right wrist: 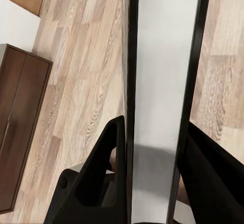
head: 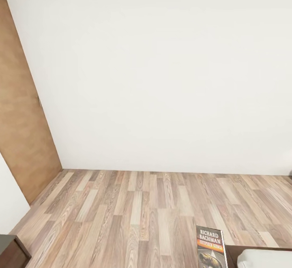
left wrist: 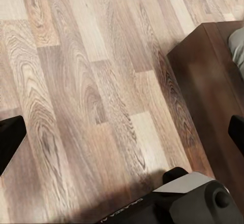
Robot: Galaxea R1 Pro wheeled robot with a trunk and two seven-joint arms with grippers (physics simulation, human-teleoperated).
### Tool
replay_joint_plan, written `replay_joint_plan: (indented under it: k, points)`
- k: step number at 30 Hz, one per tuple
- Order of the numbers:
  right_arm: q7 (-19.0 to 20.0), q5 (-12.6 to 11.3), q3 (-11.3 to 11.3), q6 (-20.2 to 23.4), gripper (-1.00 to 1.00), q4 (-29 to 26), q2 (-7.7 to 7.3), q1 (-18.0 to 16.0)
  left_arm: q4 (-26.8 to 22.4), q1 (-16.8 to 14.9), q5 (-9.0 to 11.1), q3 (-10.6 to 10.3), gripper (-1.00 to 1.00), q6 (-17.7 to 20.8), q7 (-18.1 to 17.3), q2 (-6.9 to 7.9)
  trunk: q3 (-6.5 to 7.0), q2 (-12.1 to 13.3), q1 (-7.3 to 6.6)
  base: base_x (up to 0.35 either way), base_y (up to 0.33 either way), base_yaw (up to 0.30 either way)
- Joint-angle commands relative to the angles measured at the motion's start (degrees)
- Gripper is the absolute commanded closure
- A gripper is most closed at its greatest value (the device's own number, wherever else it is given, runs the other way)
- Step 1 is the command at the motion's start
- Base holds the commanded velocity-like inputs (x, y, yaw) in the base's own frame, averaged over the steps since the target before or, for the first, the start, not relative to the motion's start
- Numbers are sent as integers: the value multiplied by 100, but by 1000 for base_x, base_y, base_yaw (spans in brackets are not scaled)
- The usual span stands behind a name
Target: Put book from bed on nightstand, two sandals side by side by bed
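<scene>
The book (head: 211, 247), black with white and orange lettering, stands upright at the bottom of the head view, just beside the bed's corner (head: 243, 251). In the right wrist view the book (right wrist: 162, 82) appears edge-on, white pages between black covers, and my right gripper (right wrist: 155, 125) is shut on it with a finger on each cover. My left gripper (left wrist: 122, 135) hangs open over bare floor, close to the dark wooden bed frame (left wrist: 203, 82). A dark-brown nightstand (head: 12, 254) sits at the lower left; the right wrist view also catches the nightstand (right wrist: 20, 127). The sandals are out of view.
A white wall faces me across a stretch of wood-plank floor (head: 134, 211). A brown door (head: 20, 118) stands along the left side. Part of my own dark and grey body (left wrist: 178, 203) shows low in the left wrist view.
</scene>
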Motion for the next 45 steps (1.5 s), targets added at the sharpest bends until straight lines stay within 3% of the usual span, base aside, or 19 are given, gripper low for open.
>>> replay_joint_plan:
  k: [1,45]
  points:
    - [24,-67,30,9,100,0,-3,-6,4,-5,-15,-11,-100,-35,2,2,-12,-10,6,332,0,0]
    - [31,-58,39,9,100,0,-1,-5,4,-5,-6,-5,-100,-35,2,2,-12,-10,6,332,0,0]
